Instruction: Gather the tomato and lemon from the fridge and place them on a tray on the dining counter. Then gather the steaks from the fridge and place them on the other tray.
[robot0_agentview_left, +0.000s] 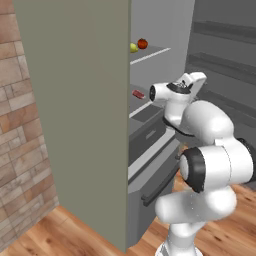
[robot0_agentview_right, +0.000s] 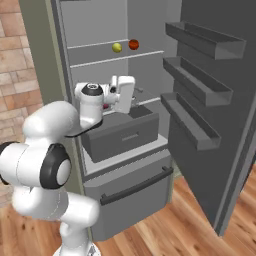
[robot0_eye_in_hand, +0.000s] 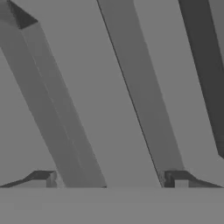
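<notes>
The fridge (robot0_agentview_right: 150, 125) stands open, its pulled-out drawer (robot0_agentview_right: 122, 131) just below the arm; a careless reach could knock that drawer or the shelf edge. The gripper (robot0_eye_in_hand: 107, 179) has its 2 tips set wide apart, holding nothing, facing grey fridge walls. The lemon (robot0_agentview_right: 116, 47) and tomato (robot0_agentview_right: 133, 44) sit side by side on the upper shelf, at 12 o'clock above the hand; a poor pinch could roll either away. A steak (robot0_agentview_left: 138, 94) is partly hidden by the arm, and any others cannot be made out.
</notes>
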